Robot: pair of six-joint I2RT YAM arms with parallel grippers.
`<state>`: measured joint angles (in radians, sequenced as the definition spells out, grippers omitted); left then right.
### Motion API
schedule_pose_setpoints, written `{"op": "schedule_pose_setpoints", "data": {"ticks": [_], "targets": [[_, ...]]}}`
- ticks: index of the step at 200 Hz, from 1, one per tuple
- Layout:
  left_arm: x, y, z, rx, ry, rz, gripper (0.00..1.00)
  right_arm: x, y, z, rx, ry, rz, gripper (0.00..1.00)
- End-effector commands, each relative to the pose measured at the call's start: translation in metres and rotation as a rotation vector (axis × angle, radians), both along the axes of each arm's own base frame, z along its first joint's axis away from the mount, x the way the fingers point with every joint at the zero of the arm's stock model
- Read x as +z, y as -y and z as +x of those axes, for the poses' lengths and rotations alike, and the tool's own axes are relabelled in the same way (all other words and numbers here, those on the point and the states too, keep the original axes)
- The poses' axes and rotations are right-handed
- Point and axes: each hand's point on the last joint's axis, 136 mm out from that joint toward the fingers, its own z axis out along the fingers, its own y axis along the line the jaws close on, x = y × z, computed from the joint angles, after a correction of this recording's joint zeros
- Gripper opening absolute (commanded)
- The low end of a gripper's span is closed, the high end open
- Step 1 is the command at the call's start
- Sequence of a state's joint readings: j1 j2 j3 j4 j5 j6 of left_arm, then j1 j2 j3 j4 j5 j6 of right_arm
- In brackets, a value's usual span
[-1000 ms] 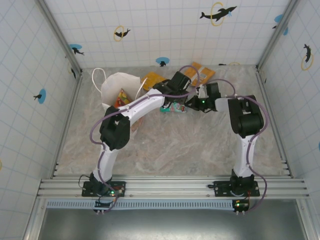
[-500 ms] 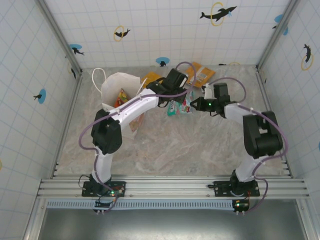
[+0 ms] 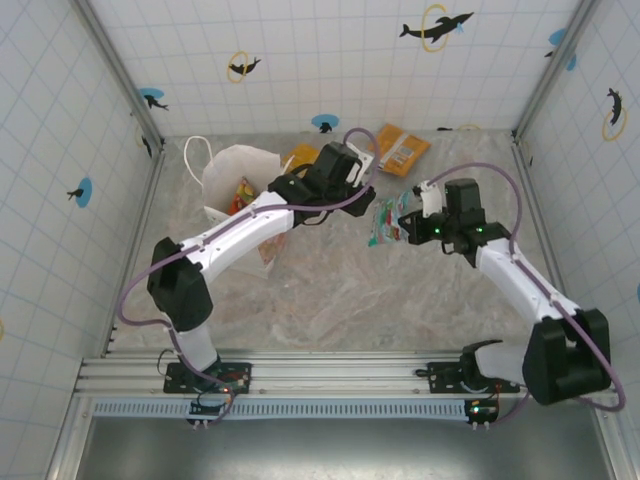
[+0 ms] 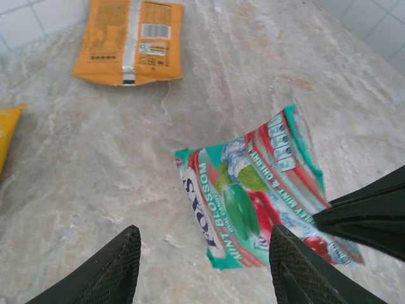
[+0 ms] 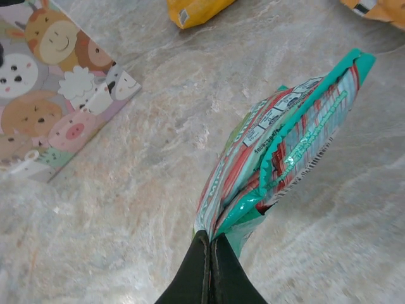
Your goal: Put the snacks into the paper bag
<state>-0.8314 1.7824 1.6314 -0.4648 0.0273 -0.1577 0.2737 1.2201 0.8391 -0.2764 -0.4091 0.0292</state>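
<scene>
The right gripper (image 5: pixel 209 239) is clamped tight on a corner of the teal packet (image 5: pixel 278 145). The packet sticks out edge-on over the marbled table (image 3: pixel 330 300), just right of centre in the overhead view. The left gripper (image 4: pixel 205 234) hangs above that same packet, jaws apart and gripping nothing. The white paper bag (image 3: pixel 228 170) sits at upper left with its mouth open and a red-orange packet (image 3: pixel 243 196) inside. An orange packet (image 3: pixel 401 148) lies near the back wall, and a yellow one (image 3: pixel 300 158) lies near the bag.

Teal packet (image 3: pixel 383 222) held by its edge, orange packet (image 3: pixel 401 148) flat behind, white paper bag (image 3: pixel 228 166) open, left
</scene>
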Motion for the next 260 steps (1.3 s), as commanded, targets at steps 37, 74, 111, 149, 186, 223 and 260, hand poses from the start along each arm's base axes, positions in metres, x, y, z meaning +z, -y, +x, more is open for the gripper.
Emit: {"op": "schedule_pose_setpoints", "data": {"ticks": [37,74,111,149,186,223,260], "targets": [[0.036,-0.003,-0.055,-0.226,0.046,-0.143,0.55,0.029,0.004,-0.048,0.189,0.150,-0.164,0.00],[0.038,-0.022,-0.086,-0.324,0.115,-0.158,0.58,0.033,-0.008,-0.070,0.334,0.196,-0.229,0.00],[0.026,-0.036,-0.116,-0.450,0.139,-0.136,0.61,0.028,-0.028,-0.091,0.492,0.232,-0.277,0.00],[0.006,-0.046,-0.142,-0.566,0.143,-0.118,0.67,0.025,-0.041,-0.107,0.649,0.314,-0.326,0.00],[-0.013,-0.053,-0.156,-0.615,0.109,-0.104,0.69,0.034,-0.056,-0.132,0.822,0.396,-0.300,0.00],[-0.022,-0.059,-0.160,-0.627,0.099,-0.074,0.76,0.040,-0.060,-0.149,0.910,0.489,-0.283,0.00],[-0.036,-0.061,-0.169,-0.687,0.088,-0.068,0.77,0.050,-0.061,-0.158,0.944,0.548,-0.262,0.00]]}}
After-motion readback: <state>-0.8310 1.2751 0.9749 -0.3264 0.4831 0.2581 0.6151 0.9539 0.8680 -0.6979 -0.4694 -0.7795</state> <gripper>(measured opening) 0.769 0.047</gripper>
